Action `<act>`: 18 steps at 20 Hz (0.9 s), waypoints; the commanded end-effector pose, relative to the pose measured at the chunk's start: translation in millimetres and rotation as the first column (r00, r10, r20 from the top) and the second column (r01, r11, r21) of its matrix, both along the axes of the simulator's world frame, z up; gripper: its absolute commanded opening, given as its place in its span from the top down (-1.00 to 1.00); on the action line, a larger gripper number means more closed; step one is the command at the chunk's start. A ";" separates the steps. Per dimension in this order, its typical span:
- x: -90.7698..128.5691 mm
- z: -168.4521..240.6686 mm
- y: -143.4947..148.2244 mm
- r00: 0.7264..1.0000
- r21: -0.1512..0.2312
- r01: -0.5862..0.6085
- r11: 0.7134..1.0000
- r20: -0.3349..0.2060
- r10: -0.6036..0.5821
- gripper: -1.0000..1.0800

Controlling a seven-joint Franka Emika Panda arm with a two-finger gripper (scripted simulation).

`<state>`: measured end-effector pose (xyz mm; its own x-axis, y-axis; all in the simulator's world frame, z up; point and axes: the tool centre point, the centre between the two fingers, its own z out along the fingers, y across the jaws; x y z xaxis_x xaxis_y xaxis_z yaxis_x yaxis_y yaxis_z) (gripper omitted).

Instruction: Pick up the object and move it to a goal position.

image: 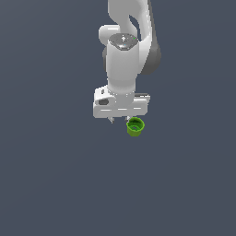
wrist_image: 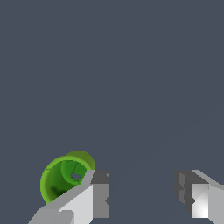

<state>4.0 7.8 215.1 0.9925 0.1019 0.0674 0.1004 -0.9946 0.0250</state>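
Note:
The object, a small bright green cup (image: 135, 126) with a hollow top, sits against the plain grey ground. In the exterior view it is just below the white gripper (image: 120, 119), toward the exterior view's right. In the wrist view the cup (wrist_image: 61, 179) lies outside the gap between the fingers, beside one finger (wrist_image: 89, 199) that hides part of its rim. The gripper (wrist_image: 142, 197) is open and nothing is between its jaws. The other finger (wrist_image: 199, 197) stands far from the cup.
The white arm (image: 124, 55) rises above the gripper toward the top of the exterior view. A uniform grey surface (image: 46, 184) fills the surroundings. No goal marker shows.

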 end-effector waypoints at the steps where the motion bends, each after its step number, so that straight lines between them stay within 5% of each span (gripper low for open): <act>1: 3.7 19.2 0.4 0.999 -0.010 -0.031 0.999 0.027 0.031 -0.23; 9: 12.2 99.5 3.5 0.978 -0.037 -0.155 0.987 0.135 0.159 -0.23; 18: 9.9 186.8 4.0 0.921 -0.049 -0.291 0.955 0.255 0.294 -0.23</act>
